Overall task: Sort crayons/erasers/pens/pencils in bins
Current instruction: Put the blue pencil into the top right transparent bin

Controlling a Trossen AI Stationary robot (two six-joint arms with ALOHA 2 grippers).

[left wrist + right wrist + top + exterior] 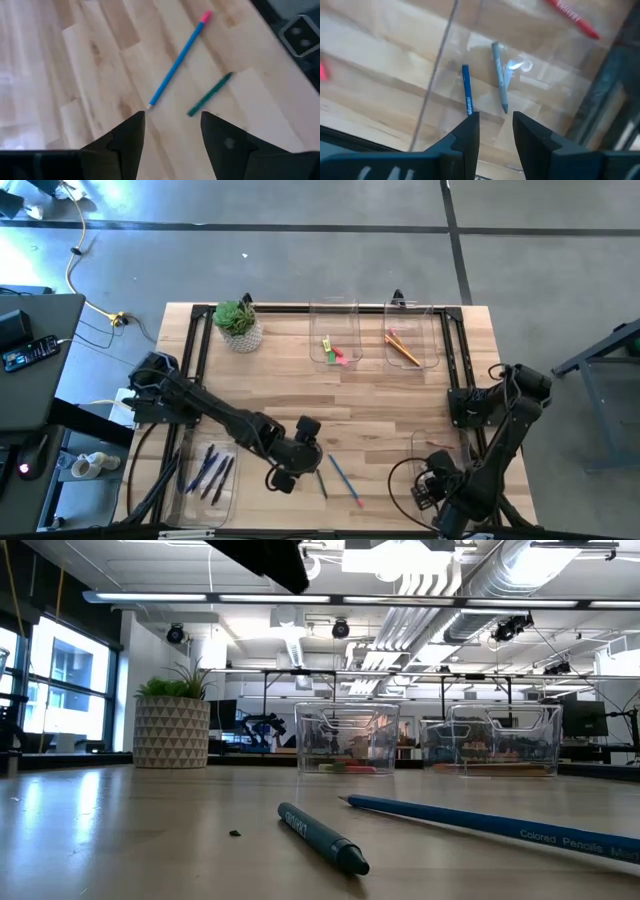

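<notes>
The left gripper (pixel 172 131), fingers parted and empty, is held above a blue colored pencil (pixel 175 60) at twelve o'clock, presumably for pickup; the right gripper (pixel 495 132), apart and empty, is poised over a crayon bin (pixel 440 65).

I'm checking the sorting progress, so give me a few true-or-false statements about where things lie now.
1. A blue pencil lies loose on the table. True.
2. The left pincer grips the blue pencil. False: it is open, holding nothing.
3. The erasers sit in a far bin. True.
4. The potted plant stands inside a bin. False: it stands on the table.
5. The right pincer is over a bin holding crayons. True.
</notes>
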